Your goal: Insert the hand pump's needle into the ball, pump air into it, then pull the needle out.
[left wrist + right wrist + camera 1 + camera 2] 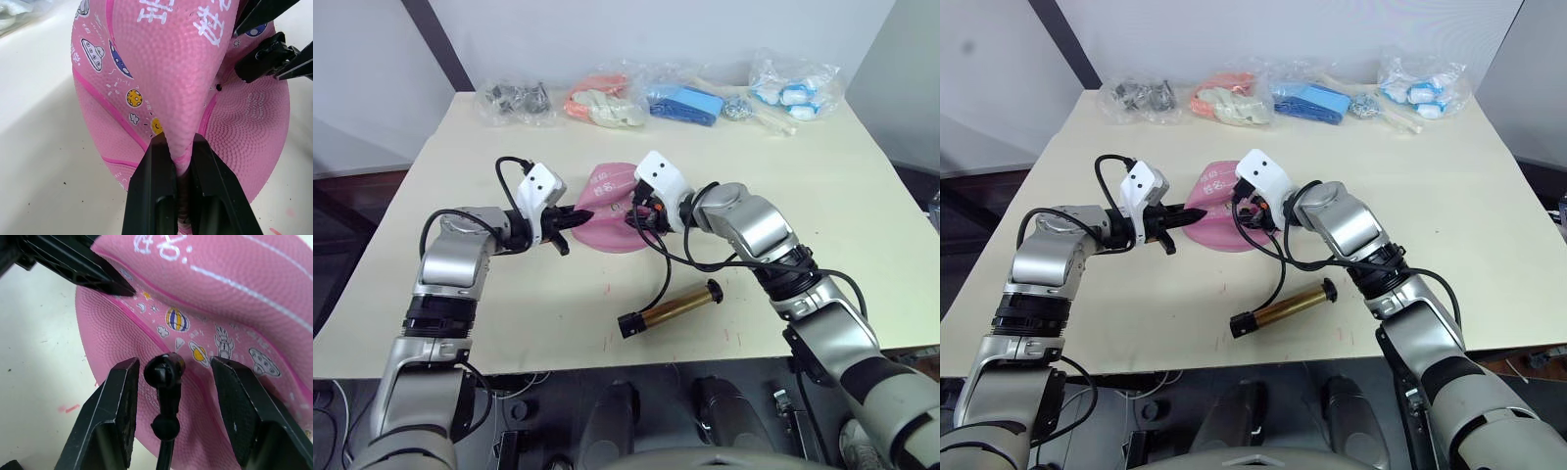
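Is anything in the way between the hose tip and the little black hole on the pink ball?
Nothing visible blocks it. In the left wrist view the valve hole sits bare on the ball, with the black hose tip close beside it. The left gripper pinches a fold of the ball, away from the hole.

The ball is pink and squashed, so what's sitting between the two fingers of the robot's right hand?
The black end of the hose sits between the right hand's open fingers, against the ball; the right wrist view shows it.

Ball [612,211]: pink, white lettering, printed planets, rockets, saucers
Hand pump [677,305]: gold-bronze tube, black ends
Hose [663,274]: black
Table [862,196]: cream
Far-edge bags [685,103]: blue, orange-pink contents
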You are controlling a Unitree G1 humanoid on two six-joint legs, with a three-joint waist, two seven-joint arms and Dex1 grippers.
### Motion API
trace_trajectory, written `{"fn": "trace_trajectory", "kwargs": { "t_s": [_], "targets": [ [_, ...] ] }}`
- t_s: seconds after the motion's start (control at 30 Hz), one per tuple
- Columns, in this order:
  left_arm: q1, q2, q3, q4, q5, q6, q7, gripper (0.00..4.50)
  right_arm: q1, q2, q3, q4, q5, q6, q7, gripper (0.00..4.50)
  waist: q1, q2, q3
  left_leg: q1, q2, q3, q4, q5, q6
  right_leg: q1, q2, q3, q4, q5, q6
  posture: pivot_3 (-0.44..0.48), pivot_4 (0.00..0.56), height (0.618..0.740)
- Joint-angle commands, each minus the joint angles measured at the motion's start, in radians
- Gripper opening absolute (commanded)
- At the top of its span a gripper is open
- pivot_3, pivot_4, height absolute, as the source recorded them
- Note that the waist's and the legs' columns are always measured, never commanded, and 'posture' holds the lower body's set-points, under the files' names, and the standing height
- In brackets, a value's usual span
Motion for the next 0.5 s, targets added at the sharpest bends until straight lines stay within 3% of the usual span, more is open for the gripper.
{"fn": "trace_trajectory", "kwargs": {
  "t_s": [0.03,0.1,0.13,0.2,0.3,0.5],
  "targets": [
    [0.017,0.001,-0.038,0.017,0.013,0.011,-0.011,0.0,-0.006,0.011,-0.019,-0.018,-0.003,-0.01,0.005,2.41,0.0,0.0,0.0,0.0,0.0,0.0,0.0,0.0,0.0,0.0,0.0,0.0,0.0,0.0,0.0,0.0,0.15,0.74],
    [0.018,0.001,-0.038,0.017,0.014,0.01,-0.011,0.0,-0.006,0.012,-0.02,-0.015,-0.004,-0.012,0.005,2.41,0.0,0.0,0.0,0.0,0.0,0.0,0.0,0.0,0.0,0.0,0.0,0.0,0.0,0.0,0.0,0.0,0.15,0.74],
    [0.018,0.0,-0.038,0.017,0.013,0.01,-0.01,0.0,-0.006,0.013,-0.021,-0.015,-0.005,-0.013,0.004,1.97,0.0,0.0,0.0,0.0,0.0,0.0,0.0,0.0,0.0,0.0,0.0,0.0,0.0,0.0,0.0,0.0,0.15,0.74],
    [0.019,0.0,-0.039,0.016,0.013,0.009,-0.01,0.0,-0.007,0.016,-0.022,-0.013,-0.006,-0.014,0.003,1.75,0.0,0.0,0.0,0.0,0.0,0.0,0.0,0.0,0.0,0.0,0.0,0.0,0.0,0.0,0.0,0.0,0.15,0.74],
    [0.019,-0.001,-0.039,0.017,0.013,0.007,-0.011,0.0,-0.008,0.022,-0.022,-0.007,-0.01,-0.015,0.002,0.31,0.0,0.0,0.0,0.0,0.0,0.0,0.0,0.0,0.0,0.0,0.0,0.0,0.0,0.0,0.0,0.0,0.15,0.74],
    [0.017,-0.004,-0.04,0.022,0.015,0.005,-0.008,0.0,-0.009,0.024,-0.017,-0.002,-0.022,-0.029,0.011,0.31,0.0,0.0,0.0,0.0,0.0,0.0,0.0,0.0,0.0,0.0,0.0,0.0,0.0,0.0,0.0,0.0,0.15,0.74]
  ]
}}
